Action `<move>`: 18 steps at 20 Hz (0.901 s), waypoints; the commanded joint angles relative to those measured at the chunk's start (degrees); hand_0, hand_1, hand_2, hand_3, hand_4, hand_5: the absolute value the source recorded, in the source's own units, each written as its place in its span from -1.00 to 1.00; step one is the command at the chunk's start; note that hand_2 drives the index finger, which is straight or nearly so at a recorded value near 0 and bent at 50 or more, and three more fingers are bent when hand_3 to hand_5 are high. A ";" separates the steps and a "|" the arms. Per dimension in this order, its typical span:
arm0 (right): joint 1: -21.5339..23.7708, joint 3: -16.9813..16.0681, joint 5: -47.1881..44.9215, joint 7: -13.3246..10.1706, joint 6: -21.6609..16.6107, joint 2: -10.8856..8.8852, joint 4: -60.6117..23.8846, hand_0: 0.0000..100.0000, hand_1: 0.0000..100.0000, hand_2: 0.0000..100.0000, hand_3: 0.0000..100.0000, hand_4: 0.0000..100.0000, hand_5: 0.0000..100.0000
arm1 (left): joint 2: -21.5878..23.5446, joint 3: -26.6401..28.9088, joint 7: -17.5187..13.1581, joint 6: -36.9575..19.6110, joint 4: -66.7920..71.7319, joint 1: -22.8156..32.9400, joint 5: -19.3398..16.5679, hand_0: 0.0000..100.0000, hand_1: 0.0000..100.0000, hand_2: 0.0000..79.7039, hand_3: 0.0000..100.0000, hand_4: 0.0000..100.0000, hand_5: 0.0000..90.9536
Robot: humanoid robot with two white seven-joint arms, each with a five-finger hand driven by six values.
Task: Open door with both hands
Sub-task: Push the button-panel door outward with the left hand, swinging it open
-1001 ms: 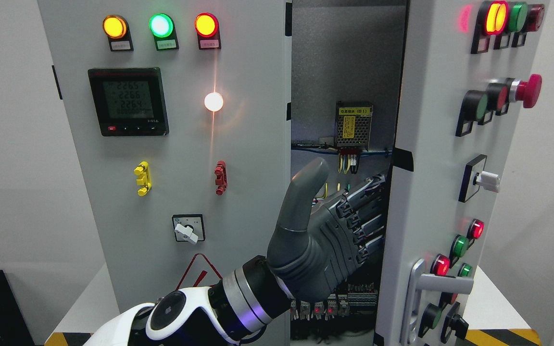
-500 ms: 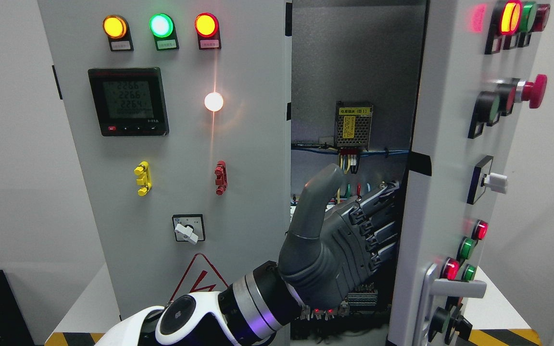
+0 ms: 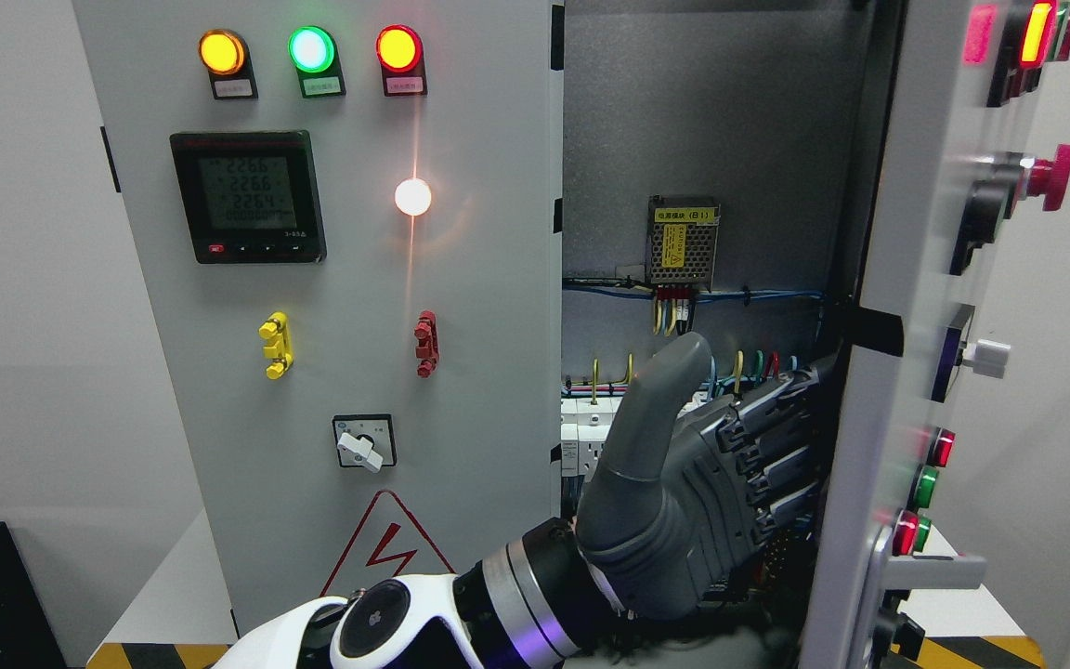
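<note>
L hand [image 3: 684,502] fingers flat against inner face of right door [image 3: 906,279], thumb up

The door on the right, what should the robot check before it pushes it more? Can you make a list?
1. Left hand against the inside of the right door: ok, fingers extended against its edge.
2. Door partly open: ok, power supply and wires visible inside.
3. Thumb clear of wires: cannot tell.
4. Right hand helping: not ok, not in view.
5. Room for the door to swing further right: cannot tell.
</note>
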 commanded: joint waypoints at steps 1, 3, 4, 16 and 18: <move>0.00 0.00 -1.40 -0.12 -0.02 0.00 0.00 -0.62 -1.00 -1.00 -1.00 -1.00 -1.00 | -2.99 -3.52 0.07 -0.03 1.34 -1.81 -0.07 -1.00 -1.00 -1.00 -1.00 -1.00 -1.00; 0.00 0.00 -1.40 -0.12 -0.02 0.00 0.00 -0.62 -1.00 -1.00 -1.00 -1.00 -1.00 | -3.78 -3.96 0.07 0.05 2.22 -2.42 -0.07 -1.00 -1.00 -1.00 -1.00 -1.00 -1.00; 0.00 0.00 -1.40 -0.12 -0.02 0.00 0.00 -0.62 -1.00 -1.00 -1.00 -1.00 -1.00 | -4.22 -4.31 0.07 0.06 2.57 -2.77 0.02 -1.00 -1.00 -1.00 -1.00 -1.00 -1.00; 0.00 0.00 -1.40 -0.12 -0.02 0.00 0.00 -0.62 -1.00 -1.00 -1.00 -1.00 -1.00 | -9.84 -5.54 0.07 0.23 6.35 -3.83 -0.07 -1.00 -1.00 -1.00 -1.00 -1.00 -1.00; 0.00 0.00 -1.40 -0.12 -0.02 0.00 0.00 -0.62 -1.00 -1.00 -1.00 -1.00 -1.00 | -11.16 -5.63 0.07 0.23 7.14 -4.18 -0.07 -1.00 -1.00 -1.00 -1.00 -1.00 -1.00</move>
